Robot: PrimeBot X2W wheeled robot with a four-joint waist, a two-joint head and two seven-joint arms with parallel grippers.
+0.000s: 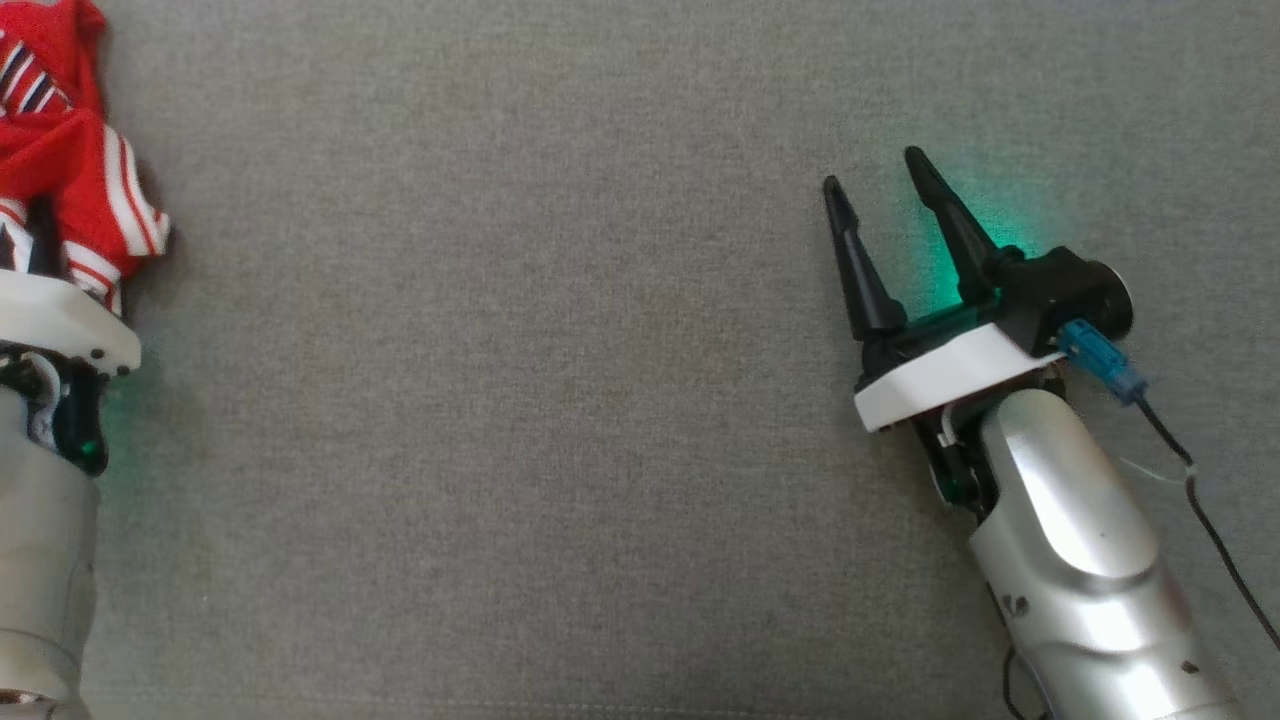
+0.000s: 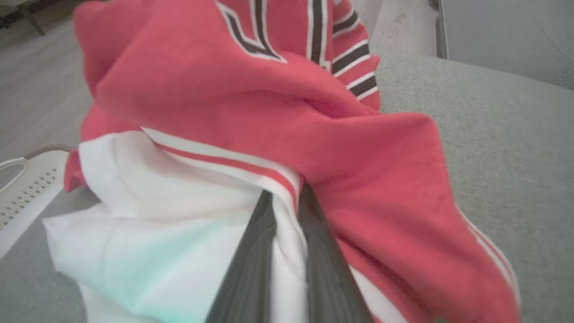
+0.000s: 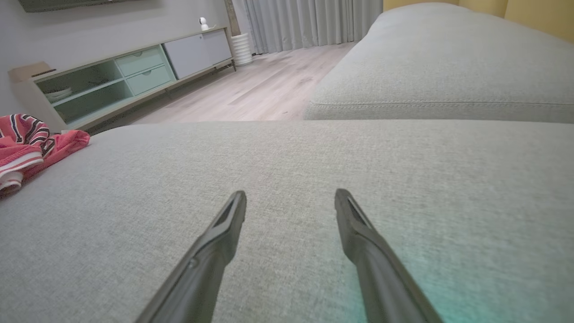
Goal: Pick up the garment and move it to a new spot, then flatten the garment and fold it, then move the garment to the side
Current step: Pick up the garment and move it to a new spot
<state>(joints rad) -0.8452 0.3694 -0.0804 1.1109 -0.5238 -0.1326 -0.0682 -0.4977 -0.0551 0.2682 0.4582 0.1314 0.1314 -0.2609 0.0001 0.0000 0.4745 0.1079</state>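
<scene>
The garment (image 1: 75, 160) is a red top with white and dark stripes, bunched at the far left of the head view. In the left wrist view the garment (image 2: 278, 116) looms close, and my left gripper (image 2: 287, 195) is shut on a fold of its white and red striped fabric. In the head view my left gripper's fingers are hidden under the cloth; its white wrist plate (image 1: 55, 320) shows below. My right gripper (image 1: 880, 170) stands open over bare grey cushion at the right, with nothing between its fingers (image 3: 233, 211). The garment (image 3: 31, 148) lies far to its left.
The grey fabric cushion (image 1: 520, 400) spreads between the two arms. A second cushion (image 3: 439, 67) lies beyond a seam. A low cabinet (image 3: 125, 76) and wood floor (image 3: 269, 85) lie past the cushion's edge. A black cable (image 1: 1200, 500) trails from the right wrist.
</scene>
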